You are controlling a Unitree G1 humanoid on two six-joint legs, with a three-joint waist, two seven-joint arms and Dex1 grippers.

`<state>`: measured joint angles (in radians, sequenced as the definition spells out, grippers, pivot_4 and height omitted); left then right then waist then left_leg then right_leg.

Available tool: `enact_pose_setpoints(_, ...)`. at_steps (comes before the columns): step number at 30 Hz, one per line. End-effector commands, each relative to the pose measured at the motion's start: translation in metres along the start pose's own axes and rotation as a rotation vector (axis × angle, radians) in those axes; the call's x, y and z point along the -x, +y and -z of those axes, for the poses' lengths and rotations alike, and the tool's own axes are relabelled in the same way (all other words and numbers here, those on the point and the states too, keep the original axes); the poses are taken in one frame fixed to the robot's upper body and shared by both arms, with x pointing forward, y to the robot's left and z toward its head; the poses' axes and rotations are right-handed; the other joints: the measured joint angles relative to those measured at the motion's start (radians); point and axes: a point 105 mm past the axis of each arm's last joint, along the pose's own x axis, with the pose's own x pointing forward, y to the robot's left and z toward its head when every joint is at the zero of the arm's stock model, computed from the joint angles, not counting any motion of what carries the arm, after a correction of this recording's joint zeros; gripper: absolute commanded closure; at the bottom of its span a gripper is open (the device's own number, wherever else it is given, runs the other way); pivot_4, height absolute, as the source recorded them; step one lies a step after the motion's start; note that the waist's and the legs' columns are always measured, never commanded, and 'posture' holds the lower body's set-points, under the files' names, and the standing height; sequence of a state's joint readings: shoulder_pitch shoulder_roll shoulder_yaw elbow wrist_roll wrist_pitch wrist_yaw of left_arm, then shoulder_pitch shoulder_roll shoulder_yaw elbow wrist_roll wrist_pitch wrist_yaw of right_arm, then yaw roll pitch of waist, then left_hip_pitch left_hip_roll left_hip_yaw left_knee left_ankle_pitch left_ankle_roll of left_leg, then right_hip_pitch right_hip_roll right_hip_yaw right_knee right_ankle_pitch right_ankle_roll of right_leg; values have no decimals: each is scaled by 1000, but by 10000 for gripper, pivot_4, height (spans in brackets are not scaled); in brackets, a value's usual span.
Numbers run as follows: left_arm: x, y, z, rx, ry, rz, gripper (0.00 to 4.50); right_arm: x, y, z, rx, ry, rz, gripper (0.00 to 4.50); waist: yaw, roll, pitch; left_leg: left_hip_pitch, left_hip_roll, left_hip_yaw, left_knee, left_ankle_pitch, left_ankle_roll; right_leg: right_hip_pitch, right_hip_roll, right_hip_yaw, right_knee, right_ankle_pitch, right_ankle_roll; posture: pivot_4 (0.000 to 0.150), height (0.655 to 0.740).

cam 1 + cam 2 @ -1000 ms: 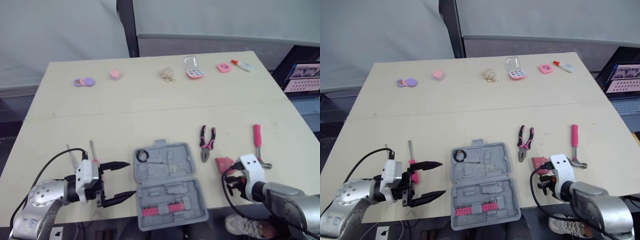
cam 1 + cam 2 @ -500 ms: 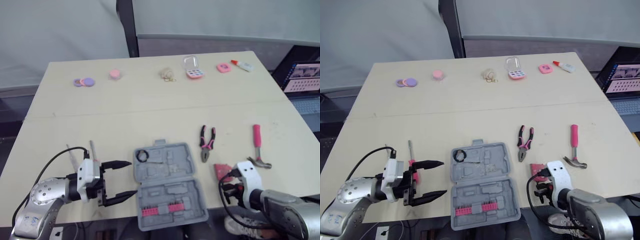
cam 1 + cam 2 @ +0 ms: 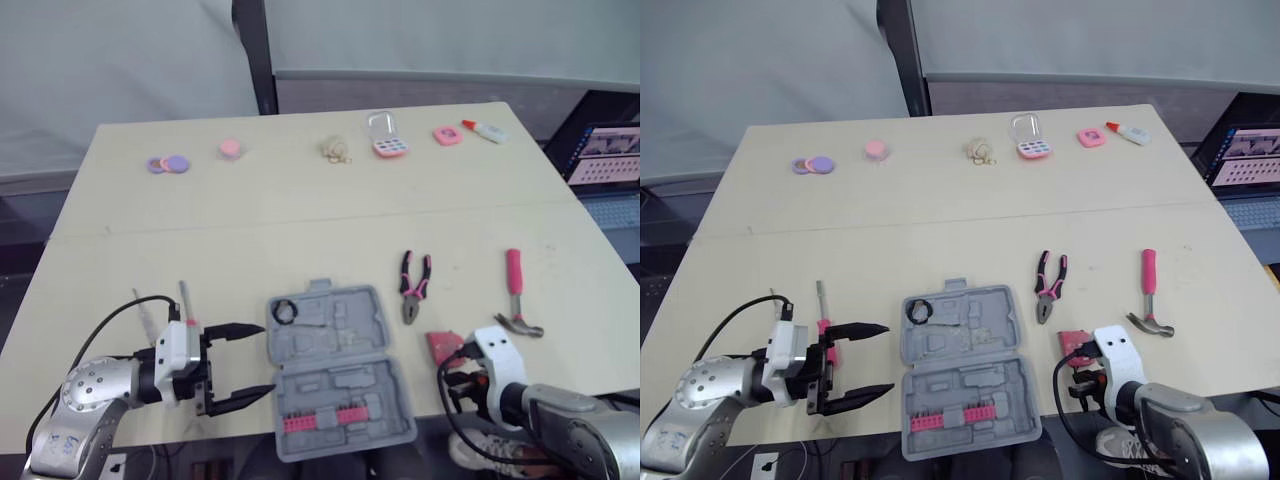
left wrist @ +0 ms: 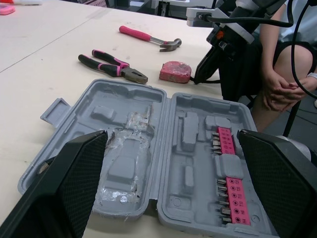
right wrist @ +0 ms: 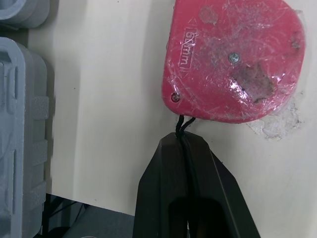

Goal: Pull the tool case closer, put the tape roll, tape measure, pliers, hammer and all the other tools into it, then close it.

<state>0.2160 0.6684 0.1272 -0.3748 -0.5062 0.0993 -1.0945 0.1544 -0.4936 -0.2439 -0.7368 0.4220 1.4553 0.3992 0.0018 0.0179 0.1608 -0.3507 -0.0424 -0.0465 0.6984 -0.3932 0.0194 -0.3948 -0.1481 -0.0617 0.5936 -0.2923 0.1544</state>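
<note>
Open tool case (image 3: 345,345) holding tape roll (image 3: 284,312), left fingers (image 4: 74,188) spread, right fingers (image 5: 158,183) pinching tape measure (image 5: 233,59) cord

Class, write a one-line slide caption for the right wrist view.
Right gripper, jaws shut on the black cord of the red tape measure, beside the grey tool case.

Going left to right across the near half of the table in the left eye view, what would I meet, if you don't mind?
screwdriver → tool case → pliers → tape measure → hammer
</note>
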Motion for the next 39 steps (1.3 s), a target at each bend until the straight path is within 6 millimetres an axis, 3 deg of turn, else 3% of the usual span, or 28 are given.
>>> enact_pose_setpoints(1,0,-2,0,-2,-8,4,0,4,3,-9,12,-41,-9,44730,0,0,0,0,0,0,0,0,0,0,0,0,0,0,0,1500,7400)
enact_pose_setpoints(4,1,-2,1,-2,-7,2,0,7,4,-10,9,-34,-20,37233,0,0,0,0,0,0,0,0,0,0,0,0,0,0,0,1500,7400)
enact_pose_setpoints(11,4,-2,2,-1,-7,-2,0,21,6,-1,-10,22,-59,2756,2,0,0,0,0,0,0,0,0,0,0,0,0,0,0,1500,7400)
enact_pose_setpoints(12,4,-2,2,-1,-7,-2,0,24,7,0,-10,25,-68,459,2,0,0,0,0,0,0,0,0,0,0,0,0,0,0,1500,7400)
enact_pose_setpoints(19,11,-3,-1,43,-18,6,0,66,6,-5,66,12,-191,459,10,1,1,0,1,0,0,0,1,0,0,0,-1,0,0,1500,7400)
enact_pose_setpoints(24,18,-6,-6,33,-32,26,0,80,-14,-12,214,-19,-217,459,21,0,1,0,0,1,0,0,1,1,0,0,-3,0,0,1500,7400)
enact_pose_setpoints(33,32,-6,-12,-46,-47,23,0,69,-62,-42,629,-185,-197,459,18,-1,1,2,0,4,0,0,1,2,0,0,-2,0,1,1500,7400)
enact_pose_setpoints(36,36,-3,-12,-64,-35,11,0,61,-62,-57,741,-239,-240,459,18,-1,1,2,1,4,0,0,1,2,0,-1,-3,0,1,1500,7400)
enact_pose_setpoints(39,37,-3,-14,-68,-29,-7,0,51,-62,-57,831,-230,-303,459,19,-1,2,1,2,4,0,0,1,2,0,-2,-3,0,1,1500,7400)
